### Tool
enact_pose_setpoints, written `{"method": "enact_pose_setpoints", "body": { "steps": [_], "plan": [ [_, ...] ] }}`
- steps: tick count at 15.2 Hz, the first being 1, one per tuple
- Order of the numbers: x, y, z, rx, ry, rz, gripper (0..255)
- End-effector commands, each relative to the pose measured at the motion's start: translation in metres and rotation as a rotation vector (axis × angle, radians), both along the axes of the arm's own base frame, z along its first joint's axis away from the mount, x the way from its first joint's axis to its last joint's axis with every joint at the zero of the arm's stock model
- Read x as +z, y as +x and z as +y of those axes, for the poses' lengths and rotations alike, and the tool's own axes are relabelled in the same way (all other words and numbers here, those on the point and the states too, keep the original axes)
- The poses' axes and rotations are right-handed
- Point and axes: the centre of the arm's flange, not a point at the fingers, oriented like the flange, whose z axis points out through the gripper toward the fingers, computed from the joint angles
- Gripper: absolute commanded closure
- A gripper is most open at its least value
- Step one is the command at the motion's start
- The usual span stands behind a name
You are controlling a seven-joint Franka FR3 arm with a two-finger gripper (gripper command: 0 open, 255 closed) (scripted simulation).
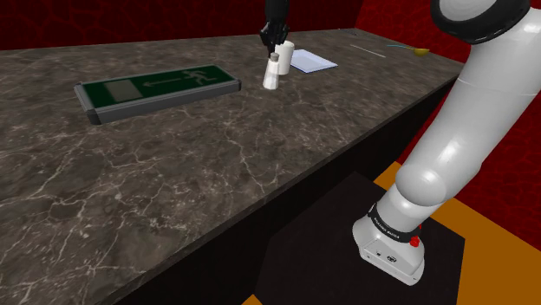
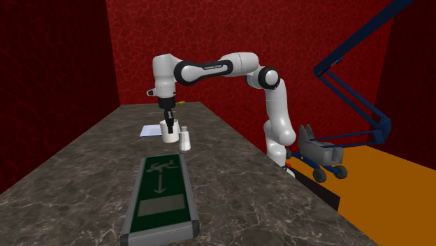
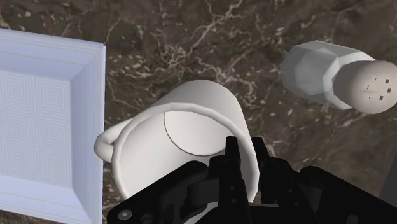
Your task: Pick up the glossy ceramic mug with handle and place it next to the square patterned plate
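Pincer (image 3: pixel 245 151) first: its black fingers straddle the rim of the white mug (image 3: pixel 191 127), one inside the cup and one outside, clamped on the wall roughly opposite the handle. I judge the task nearly finished.

The dark marble counter (image 1: pixel 217 182) carries everything, and the mug sits well in from its front edge. The long green exit sign (image 1: pixel 156 87) lies well apart, toward the shoulder view's left, and is no hindrance. The square white plate (image 3: pixel 89 127), patterned with nested squares, lies flat just beside the mug. The handle points at its raised rim and comes very close, though I cannot tell whether they touch. Nor can I tell whether the mug's base rests on the counter or hangs a little above it; the second exterior view suggests it is at or very near the surface.

What seems left is to set it fully down, let go and lift away. Room is tight sideways: the white shaker (image 3: pixel 324 76) stands near on the side away from the plate, so a straight vertical retreat looks safest.
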Motion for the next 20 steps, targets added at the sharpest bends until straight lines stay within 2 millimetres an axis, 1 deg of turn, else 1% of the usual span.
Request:
{"method": "enact_pose_setpoints", "body": {
  "steps": [1, 6, 7, 12, 15, 16, 20],
  "plan": [
    [-0.001, 0.000, 0.000, 0.000, 0.000, -0.001, 255],
    [-0.001, 0.000, 0.000, 0.000, 0.000, -0.001, 255],
    [-0.001, 0.000, 0.000, 0.000, 0.000, -0.001, 0],
    [-0.001, 0.000, 0.000, 0.000, 0.000, -0.001, 0],
    [0.038, 0.002, 0.002, 0.000, 0.000, -0.001, 0],
    [0.049, 0.002, 0.003, 0.000, 0.000, -0.001, 0],
    [0.049, 0.002, 0.003, 0.000, 0.000, -0.001, 0]
  ]
}}
